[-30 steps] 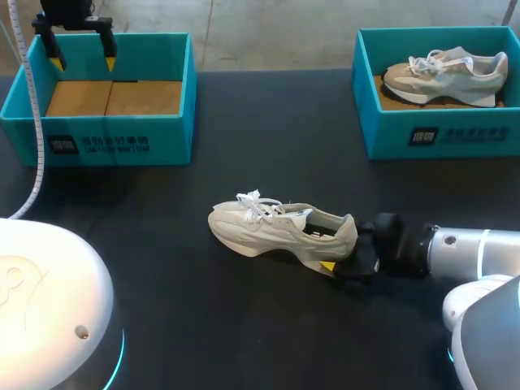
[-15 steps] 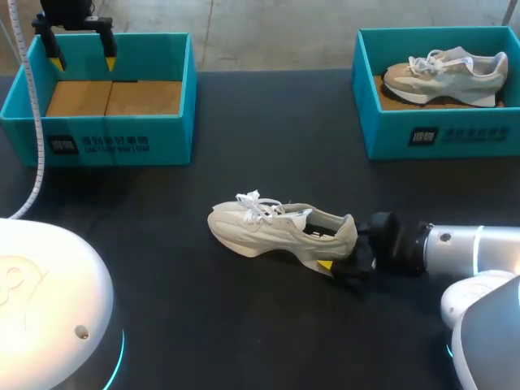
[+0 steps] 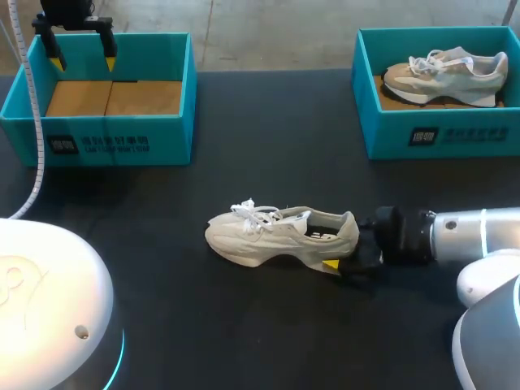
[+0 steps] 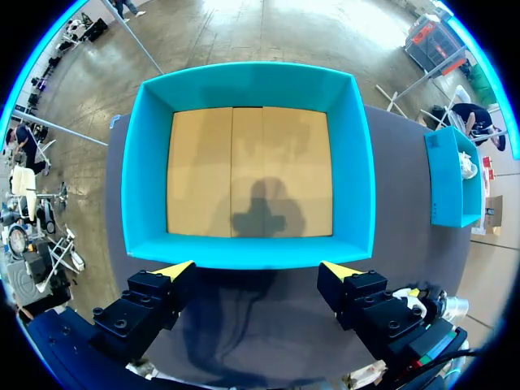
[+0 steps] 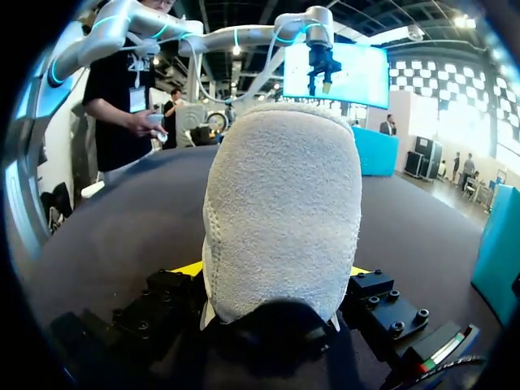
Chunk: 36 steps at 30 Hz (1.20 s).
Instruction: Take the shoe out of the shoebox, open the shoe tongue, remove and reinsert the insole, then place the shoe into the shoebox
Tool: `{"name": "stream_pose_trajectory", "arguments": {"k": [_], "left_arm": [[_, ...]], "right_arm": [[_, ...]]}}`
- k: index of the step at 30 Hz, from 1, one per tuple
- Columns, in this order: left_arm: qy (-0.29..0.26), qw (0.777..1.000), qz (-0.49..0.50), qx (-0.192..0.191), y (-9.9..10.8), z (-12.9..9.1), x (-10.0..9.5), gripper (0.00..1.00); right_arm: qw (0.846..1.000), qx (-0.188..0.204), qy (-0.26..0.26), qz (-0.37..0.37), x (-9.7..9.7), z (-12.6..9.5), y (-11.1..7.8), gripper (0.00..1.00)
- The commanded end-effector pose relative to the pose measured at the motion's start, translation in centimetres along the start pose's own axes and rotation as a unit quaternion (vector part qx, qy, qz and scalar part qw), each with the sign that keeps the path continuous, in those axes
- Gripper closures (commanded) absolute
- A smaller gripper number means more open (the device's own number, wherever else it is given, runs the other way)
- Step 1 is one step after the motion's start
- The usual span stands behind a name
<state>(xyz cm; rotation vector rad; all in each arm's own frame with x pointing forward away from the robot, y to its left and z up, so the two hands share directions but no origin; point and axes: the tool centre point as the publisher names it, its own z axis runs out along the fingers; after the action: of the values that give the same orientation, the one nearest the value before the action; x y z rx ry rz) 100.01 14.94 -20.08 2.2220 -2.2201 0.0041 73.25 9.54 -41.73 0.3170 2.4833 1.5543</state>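
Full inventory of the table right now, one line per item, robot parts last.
loose shoe: 1, cream-white, on its sole at the table's middle, toe toward my left
left shoebox: 1, teal with a tan floor, far left of the table, nothing in it
right shoebox: 1, teal, far right of the table
boxed shoe: 1, beige and white, inside the right shoebox
table: 1, black
left claw: 1, black with yellow tips, open, over the left shoebox's far side
right claw: 1, black with yellow tips, shut on the loose shoe's heel
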Motion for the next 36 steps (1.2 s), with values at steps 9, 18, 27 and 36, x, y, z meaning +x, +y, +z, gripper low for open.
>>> {"name": "stream_pose_trajectory", "arguments": {"k": [9,18,27,36], "left_arm": [[0.0,1.0,0.0,0.0,0.0,0.0,0.0,0.0],[0.0,1.0,0.0,0.0,0.0,0.0,0.0,0.0],[0.0,1.0,0.0,0.0,0.0,0.0,0.0,0.0],[0.0,1.0,0.0,0.0,0.0,0.0,0.0,0.0]], "right_arm": [[0.997,0.001,0.074,-0.035,-0.6,-0.2,0.5,1.0],[0.995,-0.002,0.089,-0.043,0.1,0.1,0.1,1.0],[0.994,0.002,0.097,-0.047,0.3,0.2,-0.2,1.0],[0.994,0.002,0.097,-0.047,0.3,0.2,-0.2,1.0]]}}
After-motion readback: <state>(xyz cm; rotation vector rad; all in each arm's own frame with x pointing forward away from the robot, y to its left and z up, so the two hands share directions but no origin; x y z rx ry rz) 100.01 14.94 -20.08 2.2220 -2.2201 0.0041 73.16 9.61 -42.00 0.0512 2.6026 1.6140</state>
